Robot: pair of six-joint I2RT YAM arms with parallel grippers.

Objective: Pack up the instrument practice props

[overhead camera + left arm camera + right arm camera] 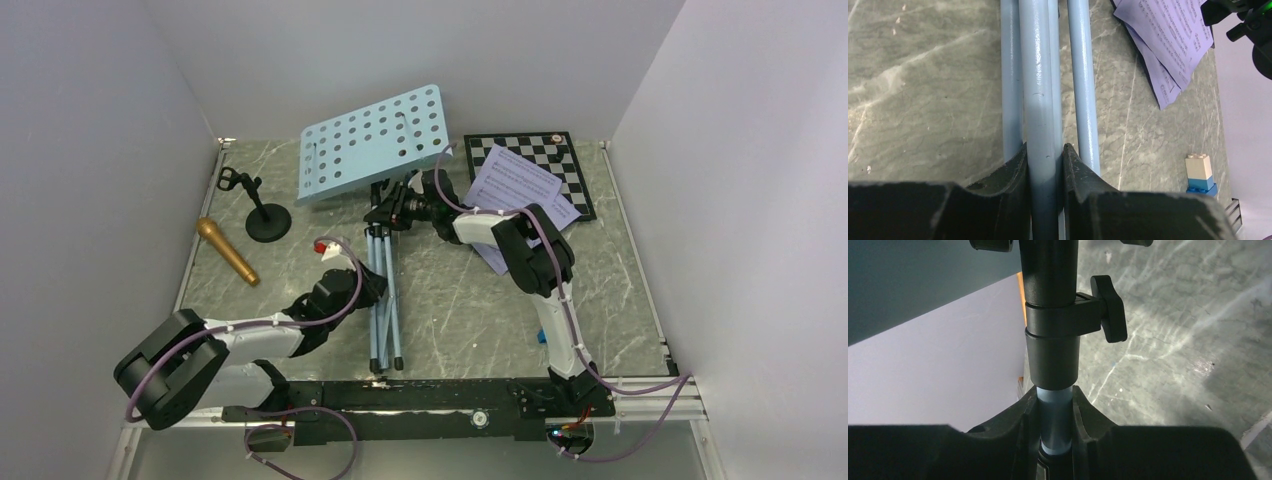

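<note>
Left wrist view has the left gripper (1044, 152) clenched on the middle tube of the light-blue music stand (1040, 75). Its two black fingers press against either side of that tube, and two more tubes lie close alongside on the table (923, 100). The grip sits about midway along the bundle of legs, which I judge is meant to pin the stand's lower end while the other arm works higher up. In the right wrist view the right gripper (1054, 395) is clamped round the stand's pale-blue shaft just under the black clamp collar (1052, 350) with its side knob (1109, 307). That hold looks suited to steadying the shaft or pushing it in so the stand can be shortened. From above, the stand lies across the middle of the table. Its legs (385, 300) are drawn together toward the arm bases and its hole-punched desk (372, 140) is tilted up at the far end, so it seems only partly collapsed. The sheet-music pages (515, 185) lie loose to the right, overlapping the edge of the chessboard (560, 160). The microphone (227, 250) lies flat near the left wall beside the upright mic stand (266, 218), both well apart from either gripper. A small toy brick (1199, 172) sits near the right arm's base and is no part of the packing.
</note>
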